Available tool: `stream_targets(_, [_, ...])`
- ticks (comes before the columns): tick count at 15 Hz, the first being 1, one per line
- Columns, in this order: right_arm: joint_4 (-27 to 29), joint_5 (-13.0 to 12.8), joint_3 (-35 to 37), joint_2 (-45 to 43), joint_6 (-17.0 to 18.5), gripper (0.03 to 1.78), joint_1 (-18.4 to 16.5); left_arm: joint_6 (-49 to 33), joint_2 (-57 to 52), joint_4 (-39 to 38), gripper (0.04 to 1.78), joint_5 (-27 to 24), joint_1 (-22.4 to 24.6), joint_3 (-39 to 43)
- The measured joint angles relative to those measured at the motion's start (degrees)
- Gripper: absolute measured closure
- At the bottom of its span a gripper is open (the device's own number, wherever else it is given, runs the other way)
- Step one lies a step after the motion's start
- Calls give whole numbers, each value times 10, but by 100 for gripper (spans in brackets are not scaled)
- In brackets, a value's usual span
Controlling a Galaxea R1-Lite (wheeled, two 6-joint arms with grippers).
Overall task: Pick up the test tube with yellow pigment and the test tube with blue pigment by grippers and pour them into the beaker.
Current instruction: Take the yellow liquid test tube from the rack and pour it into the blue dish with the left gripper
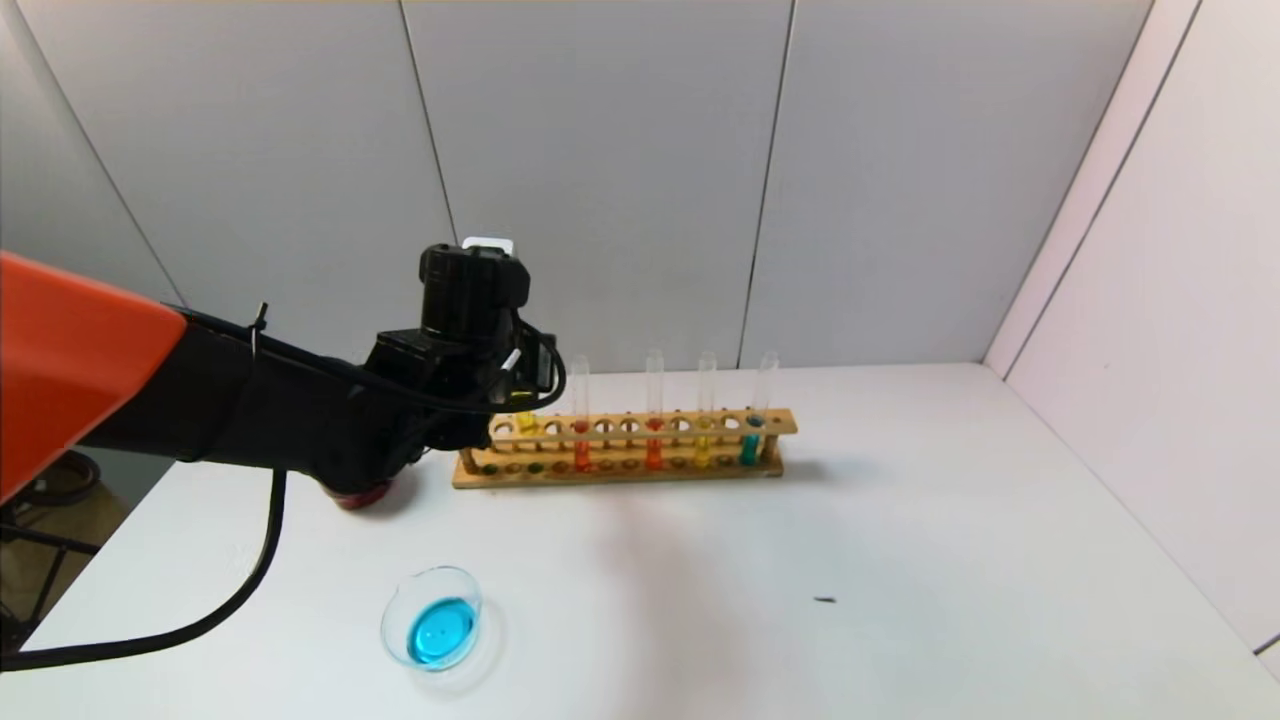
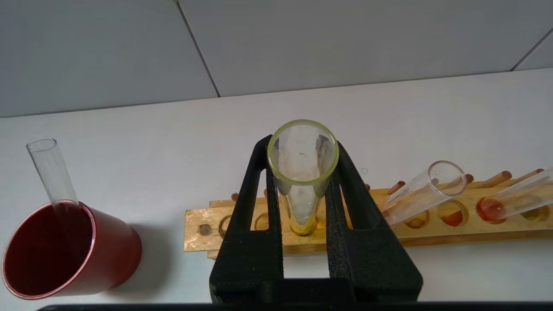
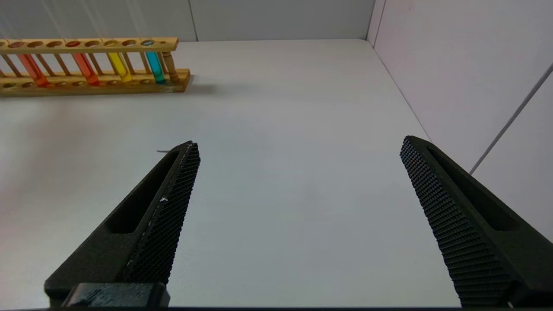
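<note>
Black left end effector (image 2: pixel 302 190) pinches the yellow test tube (image 2: pixel 302 172) above the rack (image 2: pixel 432 231); right end effector (image 3: pixel 298 190) spread.

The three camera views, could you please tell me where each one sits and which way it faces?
Head view: on the robot's head, looking forward and down over the white table; the left arm reaches to the wooden rack, and the beaker holds blue liquid.
Left wrist view: on the left arm, looking along the left gripper, shut on the test tube with yellow pigment; a red cup stands beside.
Right wrist view: on the right arm, low over the table, right gripper open.
Shared: all three show the rack.
</note>
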Motion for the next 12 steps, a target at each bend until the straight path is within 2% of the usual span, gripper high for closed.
stream_targets(12, [0,0,0,0,0,11,0,-2,-52,89,150,2,1,-37])
